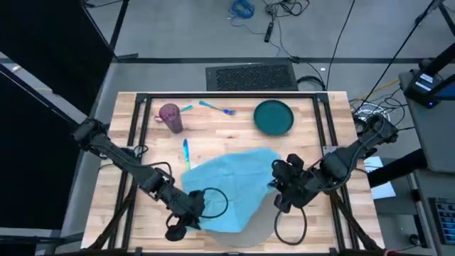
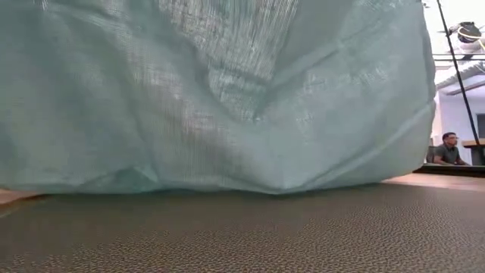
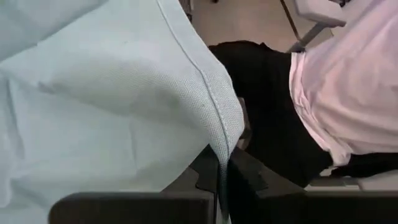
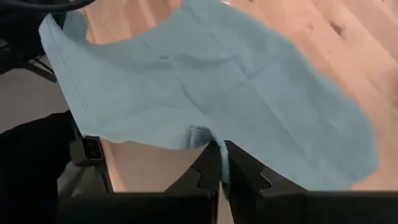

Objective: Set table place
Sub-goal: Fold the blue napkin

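Two hands share one load: a light blue cloth (image 1: 231,188) spread over the middle of the wooden surface (image 1: 220,124), its long axis running between them. The left hand (image 1: 186,217) pinches the cloth's near-left edge; its wrist view shows the hem clamped between closed fingers (image 3: 242,174). The right hand (image 1: 283,186) grips the opposite edge, fingers closed on a small fold in its own wrist view.

The grey placemat (image 1: 266,229) lies under and in front of the cloth, between the two hands, only its near rim showing past the fabric; in the low view its pebbled top fills the foreground while the cloth hangs above it. Likely the cloth must be shifted or lowered relative to that mat, each hand about equally close.

Beyond the hands sit a teal plate (image 1: 274,117), a purple cup (image 1: 170,117) and blue cutlery (image 1: 186,153).

No readable writing or labels show.
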`<action>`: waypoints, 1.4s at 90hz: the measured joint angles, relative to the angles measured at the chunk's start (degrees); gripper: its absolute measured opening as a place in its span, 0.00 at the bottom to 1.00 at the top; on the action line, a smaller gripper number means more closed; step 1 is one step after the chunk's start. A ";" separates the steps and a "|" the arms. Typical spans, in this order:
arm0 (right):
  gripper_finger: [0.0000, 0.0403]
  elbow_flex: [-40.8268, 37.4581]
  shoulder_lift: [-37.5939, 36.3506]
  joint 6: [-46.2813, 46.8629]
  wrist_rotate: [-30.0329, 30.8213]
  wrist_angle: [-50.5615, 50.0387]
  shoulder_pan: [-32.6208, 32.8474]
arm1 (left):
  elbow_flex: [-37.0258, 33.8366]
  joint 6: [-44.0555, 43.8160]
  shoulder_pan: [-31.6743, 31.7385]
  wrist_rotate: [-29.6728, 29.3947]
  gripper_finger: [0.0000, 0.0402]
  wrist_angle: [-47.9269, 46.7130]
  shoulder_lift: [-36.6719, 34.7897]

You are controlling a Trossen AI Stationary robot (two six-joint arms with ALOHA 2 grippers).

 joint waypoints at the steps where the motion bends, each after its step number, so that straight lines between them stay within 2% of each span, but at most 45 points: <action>1: 0.00 0.00 0.00 -0.17 0.00 0.00 -0.07 | 0.00 0.00 -0.01 -0.01 0.00 0.01 0.00; 18: 0.00 0.00 -0.02 -2.47 -0.26 -0.04 -2.06 | 0.00 -0.02 0.48 -1.17 0.00 -0.28 0.00; 34: 0.01 0.00 -0.02 -2.27 -6.92 -0.08 -3.78 | 0.00 -0.02 0.39 -1.37 0.00 -0.77 0.00; 41: 0.04 0.00 -0.03 -2.10 -7.67 -0.09 -4.08 | 0.00 0.00 0.24 -1.37 0.00 -0.77 0.00; 60: 0.24 0.00 -0.04 -1.70 -7.85 -0.09 -4.11 | 0.00 -1.55 0.22 -1.37 0.03 -0.02 0.00; 78: 0.47 0.00 -0.04 -1.09 -8.83 -0.17 -4.04 | 0.00 -5.71 -0.59 -0.77 0.18 4.91 1.75; 92: 0.58 0.00 -0.07 -3.80 -6.36 -1.20 -4.55 | 0.00 -13.13 -0.40 4.03 0.27 9.26 3.20; 111: 0.60 0.02 -0.07 -5.79 -5.60 -4.71 -8.41 | 3.35 -12.82 -0.41 9.78 0.29 22.31 2.02; 117: 0.58 -0.20 -0.09 -5.48 -5.41 -8.15 -9.61 | 5.31 -10.00 -0.08 9.04 0.29 20.07 0.44; 126: 0.56 -3.09 -0.17 -2.04 -4.53 -13.51 -10.95 | 6.44 -2.95 1.68 3.13 0.28 10.95 -1.05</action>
